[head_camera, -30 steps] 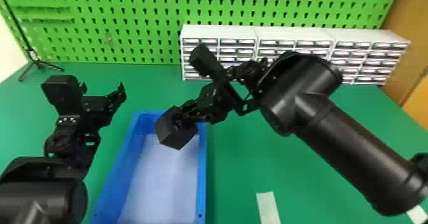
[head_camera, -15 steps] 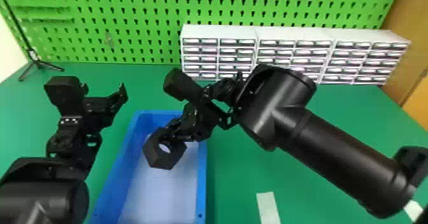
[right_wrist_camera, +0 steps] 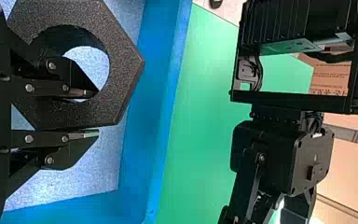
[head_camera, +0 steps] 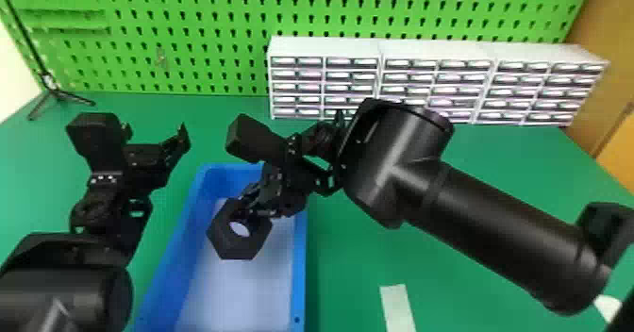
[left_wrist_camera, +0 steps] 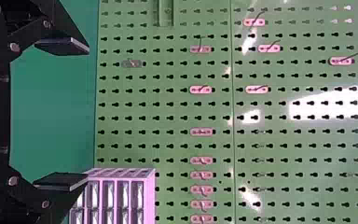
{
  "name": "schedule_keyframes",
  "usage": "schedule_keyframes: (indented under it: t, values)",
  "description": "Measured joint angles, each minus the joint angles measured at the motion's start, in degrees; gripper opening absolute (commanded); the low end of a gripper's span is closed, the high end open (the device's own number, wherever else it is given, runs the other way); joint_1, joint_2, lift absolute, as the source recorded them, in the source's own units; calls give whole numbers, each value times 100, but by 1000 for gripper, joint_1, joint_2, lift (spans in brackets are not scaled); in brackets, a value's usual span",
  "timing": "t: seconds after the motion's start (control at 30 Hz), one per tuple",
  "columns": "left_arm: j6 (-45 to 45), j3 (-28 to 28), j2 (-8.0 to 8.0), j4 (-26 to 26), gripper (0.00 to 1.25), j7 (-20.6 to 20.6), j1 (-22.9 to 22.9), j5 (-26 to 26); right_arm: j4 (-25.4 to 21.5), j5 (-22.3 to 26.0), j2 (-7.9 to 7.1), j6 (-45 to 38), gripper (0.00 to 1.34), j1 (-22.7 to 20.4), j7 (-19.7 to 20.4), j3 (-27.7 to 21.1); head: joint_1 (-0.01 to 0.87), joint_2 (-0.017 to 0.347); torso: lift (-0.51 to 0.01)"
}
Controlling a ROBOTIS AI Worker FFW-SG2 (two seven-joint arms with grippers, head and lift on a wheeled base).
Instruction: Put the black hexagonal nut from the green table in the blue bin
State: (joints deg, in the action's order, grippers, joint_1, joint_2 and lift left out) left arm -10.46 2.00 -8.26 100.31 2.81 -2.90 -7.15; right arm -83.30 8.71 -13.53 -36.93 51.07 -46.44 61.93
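Note:
In the head view my right gripper [head_camera: 250,208] is shut on the black hexagonal nut [head_camera: 243,250], which hangs over the blue bin [head_camera: 300,279]. Seen in the right wrist view, one finger of that gripper [right_wrist_camera: 91,114] passes into the hole of the nut [right_wrist_camera: 121,77] and the other lies against its outer side, with the wall of the bin [right_wrist_camera: 161,112] beyond. My left gripper [head_camera: 158,135] is parked left of the bin in the head view, its fingers apart; the left wrist view shows this gripper [left_wrist_camera: 88,113] holding nothing.
White drawer cabinets [head_camera: 325,48] stand at the back of the green table [head_camera: 500,175], before a green pegboard [head_camera: 212,48]. A black stand [head_camera: 59,93] is at the back left, and a pale strip [head_camera: 397,307] lies right of the bin.
My right gripper and the nut have shifted left and toward the bin's middle, lower in the head view. The nut has turned, bringing its hole into sight. The left arm has stayed nearly still.

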Motion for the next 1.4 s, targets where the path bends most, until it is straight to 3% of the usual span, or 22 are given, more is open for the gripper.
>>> schedule_keyframes:
  t: [0.23,0.37,0.47,0.6,1.4]
  values:
    - [0,2,0,0,948,0,0,-6,-2,-1,0,23,302,8,9,4,683,28,-96]
    - [2,2,0,0,948,0,0,-6,-5,-45,0,75,787,9,13,11,683,28,-96]
    - [2,2,0,0,948,0,-1,-6,-10,-115,0,141,1055,9,13,26,683,28,-96]
    - [2,2,0,0,947,0,-2,-11,-24,-227,0,161,1241,17,17,37,683,28,-96]
    - [3,2,0,1,948,0,-9,-14,-28,-247,-45,177,1236,43,48,82,683,28,-96]
